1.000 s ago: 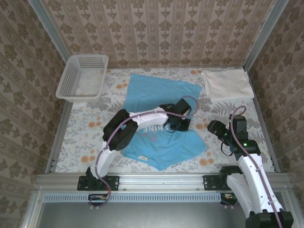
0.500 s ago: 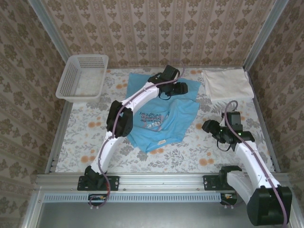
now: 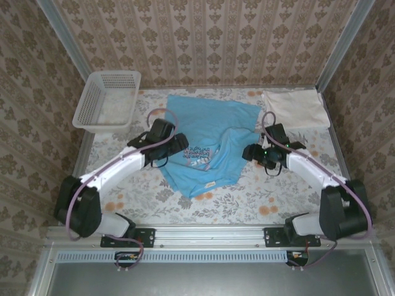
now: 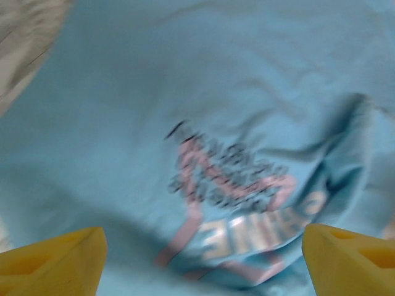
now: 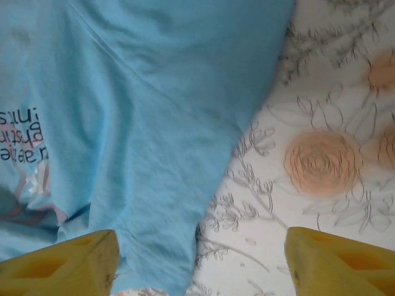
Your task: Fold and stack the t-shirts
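The light blue short-sleeved cloth t-shirt (image 3: 207, 132) lies partly folded mid-table, print facing up and one edge doubled over. The left claw (image 3: 178, 147) hangs at its left edge, yellow fingers (image 4: 55, 262) spread wide with nothing between them. The wrist view is too blurred to tell whether they touch the cloth. The right claw (image 3: 250, 153) sits at the shirt's right edge, also spread and empty, with hem under one finger and flowered tablecloth (image 5: 321, 160) under the other. The folded cream-white cloth shirt (image 3: 295, 110) lies beyond the right claw, apart from it. A white plastic mesh basket (image 3: 106, 98) stands beyond the left claw, to its left.
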Robot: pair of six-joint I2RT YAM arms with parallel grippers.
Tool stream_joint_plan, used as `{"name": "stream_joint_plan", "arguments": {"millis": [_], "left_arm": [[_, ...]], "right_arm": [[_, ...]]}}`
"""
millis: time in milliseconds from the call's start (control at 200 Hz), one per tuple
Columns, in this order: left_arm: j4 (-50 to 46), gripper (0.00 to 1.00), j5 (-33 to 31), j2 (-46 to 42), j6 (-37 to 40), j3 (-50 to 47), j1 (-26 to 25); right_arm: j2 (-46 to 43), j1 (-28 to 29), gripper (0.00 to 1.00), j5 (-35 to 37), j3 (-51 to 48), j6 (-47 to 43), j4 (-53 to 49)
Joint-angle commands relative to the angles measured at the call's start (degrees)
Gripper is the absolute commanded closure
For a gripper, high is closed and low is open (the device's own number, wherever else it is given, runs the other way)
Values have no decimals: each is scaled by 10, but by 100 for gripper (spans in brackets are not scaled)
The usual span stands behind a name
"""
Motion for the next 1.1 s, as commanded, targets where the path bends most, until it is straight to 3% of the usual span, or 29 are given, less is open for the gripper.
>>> {"name": "stream_joint_plan", "arguments": {"millis": [0,150,305,405,580,770,865,1095], "left_arm": [[22,16,-56,-47,-82,-82,7],[53,16,2,-28,-75,-113,38],[82,15,-14,29,-93,-137,47],[105,26,-27,70,-81,-132,51],[93,63,-71,143,-19,-73,63],[56,85,-114,224,63,33,85],[37,90,-126,267,106,98,91],[-13,92,-124,370,204,272,107]], "right_arm": [[73,8,25,26,69,-36,-13],[168,13,32,24,136,-41,-38],[226,18,40,30,177,-53,-64],[254,20,47,25,198,-62,-85],[282,22,64,28,211,-77,-108],[289,30,82,26,198,-92,-124],[283,45,89,9,178,-88,-118],[259,106,95,-23,130,-49,-93]]}}
